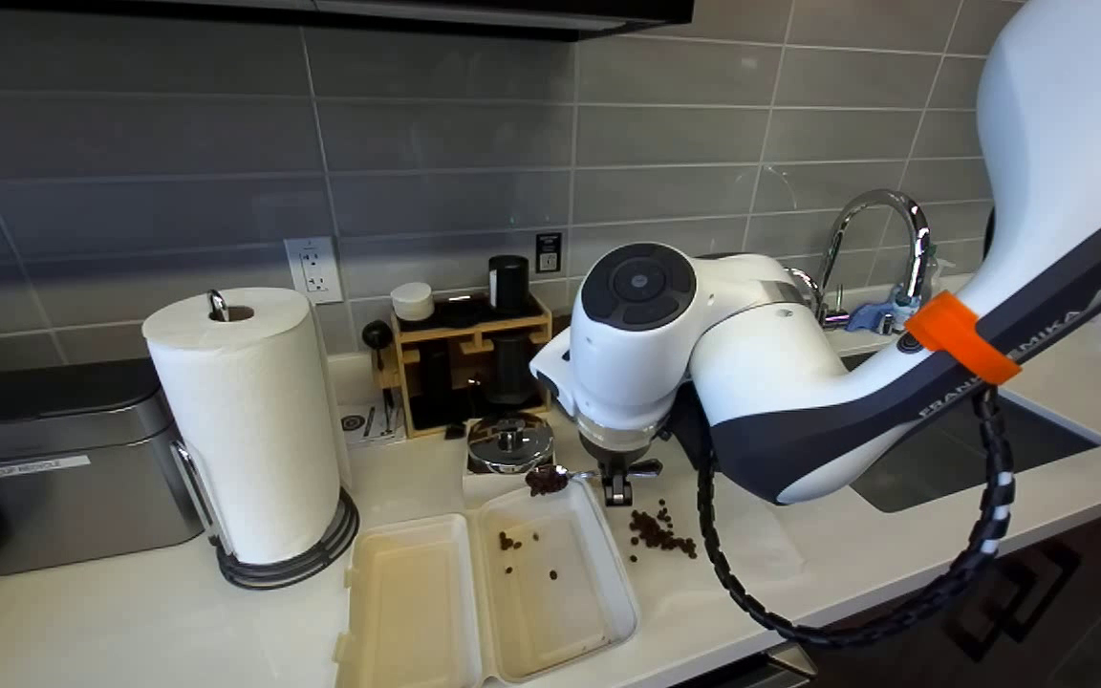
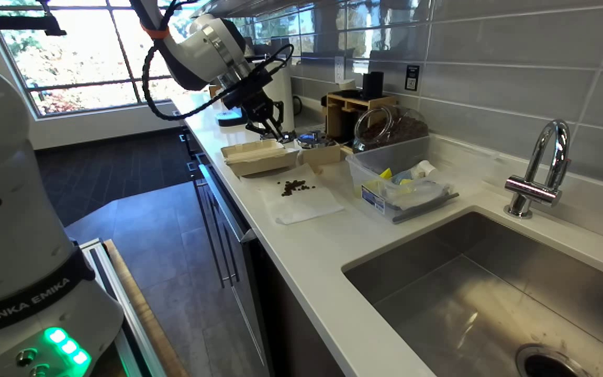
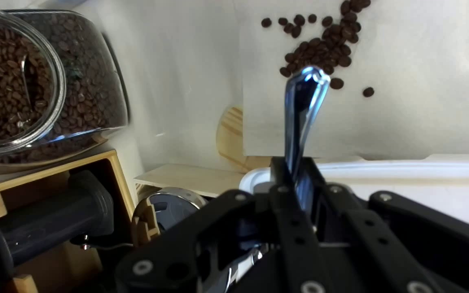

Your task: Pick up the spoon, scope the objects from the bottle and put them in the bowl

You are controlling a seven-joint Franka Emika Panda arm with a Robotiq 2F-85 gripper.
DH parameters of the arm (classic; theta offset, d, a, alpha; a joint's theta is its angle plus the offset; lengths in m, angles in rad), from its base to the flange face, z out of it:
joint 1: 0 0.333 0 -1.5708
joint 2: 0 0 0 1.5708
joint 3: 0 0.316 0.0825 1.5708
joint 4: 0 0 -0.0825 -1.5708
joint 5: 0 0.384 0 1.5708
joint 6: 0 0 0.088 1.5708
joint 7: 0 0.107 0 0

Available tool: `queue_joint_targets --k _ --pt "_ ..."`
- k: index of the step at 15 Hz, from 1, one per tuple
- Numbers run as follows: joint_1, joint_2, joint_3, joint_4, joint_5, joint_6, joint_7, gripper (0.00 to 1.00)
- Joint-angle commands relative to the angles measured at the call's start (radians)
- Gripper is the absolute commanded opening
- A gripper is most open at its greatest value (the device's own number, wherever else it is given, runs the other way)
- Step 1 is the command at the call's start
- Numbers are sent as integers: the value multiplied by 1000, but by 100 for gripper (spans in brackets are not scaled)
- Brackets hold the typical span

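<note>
My gripper (image 1: 617,493) is shut on the handle of a shiny metal spoon (image 1: 646,468). In the wrist view the gripper (image 3: 295,173) grips the spoon (image 3: 304,106), its handle end sticking out; the spoon's head is hidden there. In an exterior view the spoon's head carries a heap of dark brown beans (image 1: 547,481), above the far edge of an open white takeout container (image 1: 565,616). Several beans lie in that container. The glass jar (image 3: 60,77), tilted and full of beans, also shows in an exterior view (image 2: 409,131). No round bowl is in view.
Loose beans (image 2: 293,187) lie on white paper (image 2: 306,209) beside the container. A silver-lidded round item (image 1: 510,441) and a wooden rack (image 1: 404,382) stand behind. A paper towel roll (image 1: 249,430), a clear plastic bin (image 2: 359,173) and a sink (image 2: 411,283) are around.
</note>
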Motion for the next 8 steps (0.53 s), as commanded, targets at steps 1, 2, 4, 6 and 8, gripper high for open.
queue_joint_targets --k 1,2,4,6,8 --pt "21 8 12 -5 -58 -60 73 3" --pt "25 10 16 -5 -67 -73 81 3" --pt "32 15 23 -3 -87 -108 94 3" --pt "39 16 29 2 -116 -149 104 3" --pt "43 18 37 7 -140 -186 113 3"
